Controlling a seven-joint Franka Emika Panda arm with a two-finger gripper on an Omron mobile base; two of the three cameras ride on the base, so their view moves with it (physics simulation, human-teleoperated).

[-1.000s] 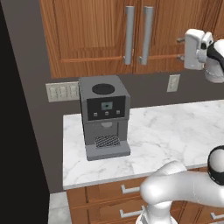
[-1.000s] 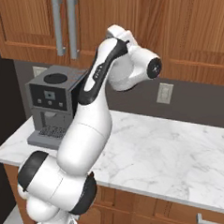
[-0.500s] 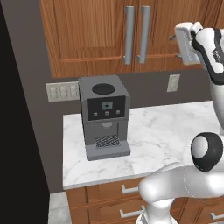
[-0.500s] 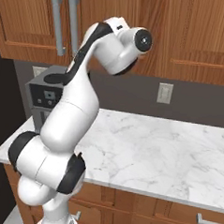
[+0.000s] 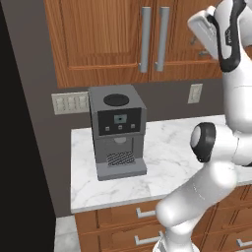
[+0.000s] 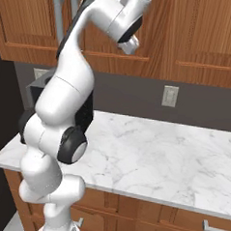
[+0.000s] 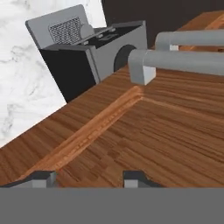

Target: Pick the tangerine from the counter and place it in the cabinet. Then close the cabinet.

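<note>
The tangerine is out of view. The cabinet (image 5: 98, 44) hangs above the counter (image 5: 167, 152) with both panelled doors closed, its two grey bar handles (image 5: 154, 39) side by side. My gripper (image 7: 87, 179) is raised right up against the wooden door front, just right of the handles (image 7: 183, 59). Its hand (image 5: 204, 27) shows white at the upper right of the left base view and against the doors in the right base view (image 6: 129, 43). Only the tips of the fingers peek into the hand view. I see nothing between them.
A grey coffee machine (image 5: 118, 130) stands on the left part of the counter, below the handles. A switch plate (image 5: 70, 102) and an outlet (image 5: 195, 93) sit on the dark wall. Wooden drawers (image 5: 142, 214) run under the marble (image 6: 149, 148).
The arm has folded upward, and its hand has risen and slid left along the cabinet front toward the handles.
</note>
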